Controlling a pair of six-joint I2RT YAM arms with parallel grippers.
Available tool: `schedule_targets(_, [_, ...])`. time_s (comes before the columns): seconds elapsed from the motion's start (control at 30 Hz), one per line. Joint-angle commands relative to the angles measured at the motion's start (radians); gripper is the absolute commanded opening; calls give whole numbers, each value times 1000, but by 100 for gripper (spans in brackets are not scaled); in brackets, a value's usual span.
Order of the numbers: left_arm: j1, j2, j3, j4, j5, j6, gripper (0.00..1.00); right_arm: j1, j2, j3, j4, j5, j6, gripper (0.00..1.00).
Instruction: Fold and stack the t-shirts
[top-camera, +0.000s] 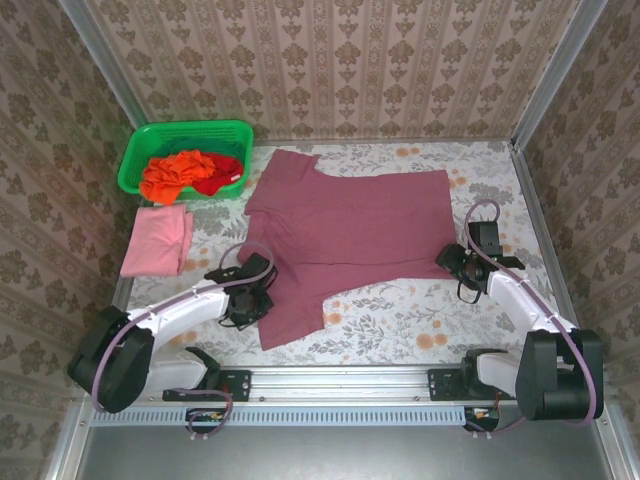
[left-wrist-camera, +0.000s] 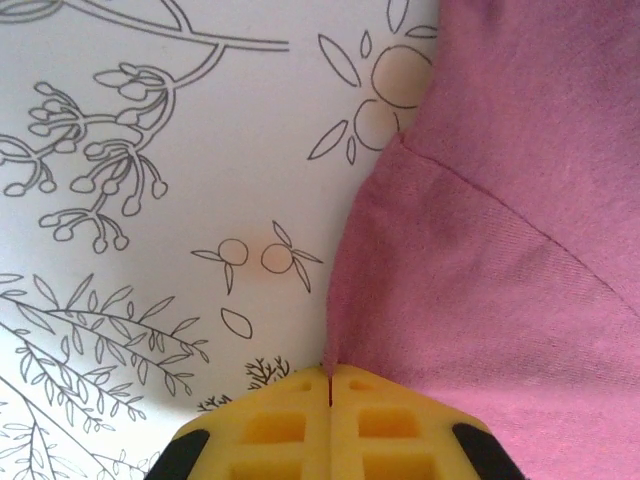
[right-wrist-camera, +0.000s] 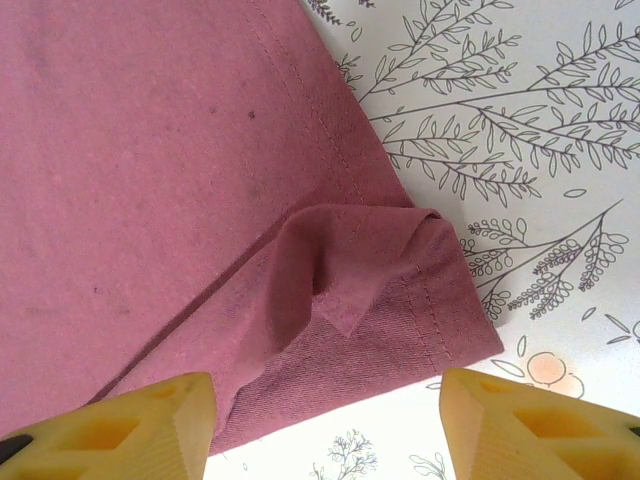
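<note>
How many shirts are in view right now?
4: maroon spread mid-table, pink folded at left, orange and red in the basket; more may hide beneath.

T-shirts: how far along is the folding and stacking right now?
Done: the light pink t-shirt lies folded just in front of the green basket. In hand: the maroon t-shirt is spread flat; the left tool is shut on its edge, the right tool open over its hem corner. Left: the orange t-shirt and red t-shirt lie crumpled in that basket; nothing is stacked.

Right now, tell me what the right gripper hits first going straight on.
Likely the maroon t-shirt, its folded-over hem corner straight ahead of the open right gripper; depth is unclear.
</note>
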Motion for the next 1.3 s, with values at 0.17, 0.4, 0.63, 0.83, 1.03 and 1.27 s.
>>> schedule_targets(0.17, [-1,1,1,55,29,11,0,-3,-76,18,-59,39,2,62])
schedule_targets(0.4, [21,-58,-8,34,11,18,0,-3,-11,35,-59,24,-10,58])
schedule_targets(0.63, [30,-63,-24,46,19,19,0,10,143,87,41,-79,12,53])
schedule_targets(0.83, [31,-82,-39,50,18,12,0,10,285,147,88,-85,24,43])
schedule_targets(1.03, [41,-112,-41,31,12,14,0,8,278,196,31,-12,12,0])
schedule_targets(1.27, [70,-172,-33,-19,17,35,0,9,65,163,-113,92,-16,0])
